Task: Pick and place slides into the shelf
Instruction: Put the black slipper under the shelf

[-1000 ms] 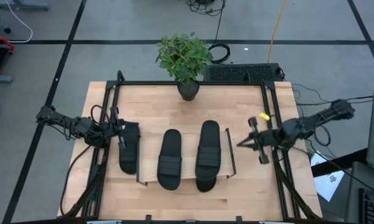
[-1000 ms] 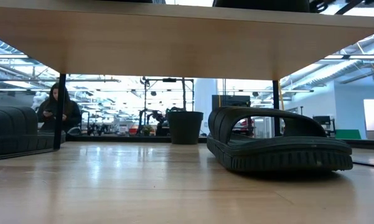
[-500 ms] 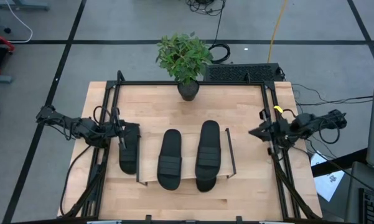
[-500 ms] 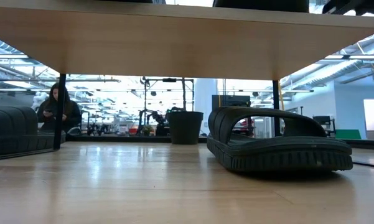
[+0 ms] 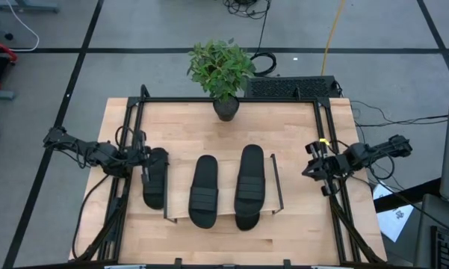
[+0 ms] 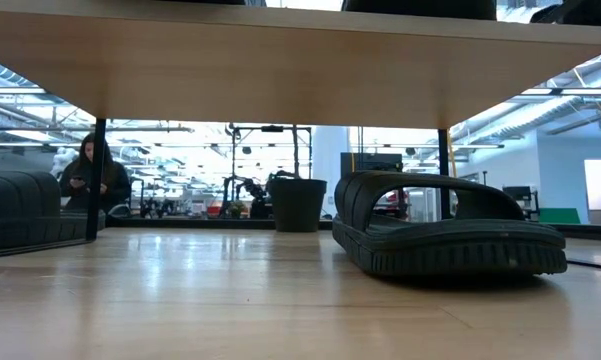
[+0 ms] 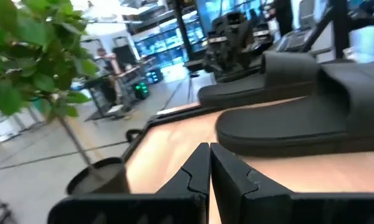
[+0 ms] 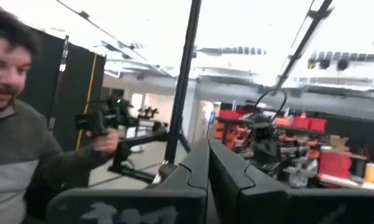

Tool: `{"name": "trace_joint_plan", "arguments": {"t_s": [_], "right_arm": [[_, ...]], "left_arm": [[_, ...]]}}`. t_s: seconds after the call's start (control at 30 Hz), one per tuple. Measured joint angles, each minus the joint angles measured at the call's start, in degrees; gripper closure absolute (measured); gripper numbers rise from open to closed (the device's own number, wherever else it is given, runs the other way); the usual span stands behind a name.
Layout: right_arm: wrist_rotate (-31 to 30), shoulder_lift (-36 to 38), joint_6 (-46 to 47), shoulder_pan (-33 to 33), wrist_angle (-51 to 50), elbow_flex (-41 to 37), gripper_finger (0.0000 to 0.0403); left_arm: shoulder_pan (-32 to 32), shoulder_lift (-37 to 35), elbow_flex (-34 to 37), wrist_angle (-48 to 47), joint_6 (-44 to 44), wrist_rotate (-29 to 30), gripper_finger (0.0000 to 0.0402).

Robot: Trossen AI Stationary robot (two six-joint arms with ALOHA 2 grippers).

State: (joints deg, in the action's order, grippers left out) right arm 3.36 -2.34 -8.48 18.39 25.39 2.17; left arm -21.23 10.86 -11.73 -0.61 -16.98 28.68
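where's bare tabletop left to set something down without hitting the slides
Bare wood lies between the potted plant and the shelf, and along the front edge of the table. The strip between the shelf and the right gripper is free too. The left side is crowded: a slide lies beside the left gripper, and two slides fill the shelf.

In the low view the left slide (image 6: 20,208) is cut off by the edge; the shelf (image 6: 280,70) hides the slides above.

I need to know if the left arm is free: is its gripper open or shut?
Shut. In the left wrist view the left gripper has its dark fingers pressed together, nothing between them.
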Motion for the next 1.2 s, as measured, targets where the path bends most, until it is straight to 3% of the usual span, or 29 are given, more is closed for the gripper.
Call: {"name": "trace_joint_plan", "arguments": {"t_s": [0.1, 0.17, 0.23, 0.3, 0.4, 0.5, 0.67, 0.7, 0.77, 0.8, 0.97, 1.2], "right_arm": [[-0.2, -0.2, -0.1, 0.0, -0.6, -0.1, 0.0403], [0.0, -0.1, -0.1, 0.0, -0.2, -0.1, 0.0403], [-0.1, -0.1, -0.1, 0.0, -0.1, -0.2, 0.0403], [-0.1, -0.2, -0.1, 0.0, -0.4, -0.2, 0.0403], [-0.1, -0.2, 0.2, 0.0, -0.3, -0.3, 0.0403], [-0.1, -0.2, 1.2, 0.0, -0.4, -0.3, 0.0403], [-0.1, -0.2, 2.0, 0.0, -2.0, -0.3, 0.0403], [-0.1, -0.2, 2.0, 0.0, -2.3, -0.3, 0.0403], [-0.1, -0.2, 2.0, 0.0, -2.6, -0.4, 0.0403], [-0.1, -0.2, 2.0, 0.0, -2.9, -0.4, 0.0403], [-0.1, -0.2, 3.4, 0.1, -5.7, -0.4, 0.0403], [0.0, -0.3, 3.5, 0.1, -5.9, -0.4, 0.0403]], "left_arm": [[0.0, 0.0, 0.0, 4.6, -2.7, -1.4, 0.0385], [-0.4, -0.1, 0.0, 8.5, -4.6, -5.2, 0.0385], [-1.2, 0.0, 0.0, 13.2, -9.4, -9.2, 0.0385], [-2.8, 0.0, -1.3, 16.7, -14.7, -9.1, 0.0385], [-6.3, 0.4, -5.1, 16.5, -21.8, 0.3, 0.0385], [-10.6, 4.8, -9.8, 14.9, -27.4, 17.4, 0.0385], [-18.1, 15.9, -20.2, 15.5, -34.4, 30.1, 0.0385], [-19.4, 18.5, -22.5, 15.4, -35.6, 35.3, 0.0385], [-21.4, 23.6, -27.4, 15.3, -37.2, 51.2, 0.0385], [-21.7, 25.3, -29.6, 12.7, -35.0, 54.4, 0.0385], [-24.5, 30.0, -37.7, 5.9, -27.9, 60.6, 0.0385], [-25.8, 31.1, -40.3, 0.8, -24.6, 60.5, 0.0385]]}}
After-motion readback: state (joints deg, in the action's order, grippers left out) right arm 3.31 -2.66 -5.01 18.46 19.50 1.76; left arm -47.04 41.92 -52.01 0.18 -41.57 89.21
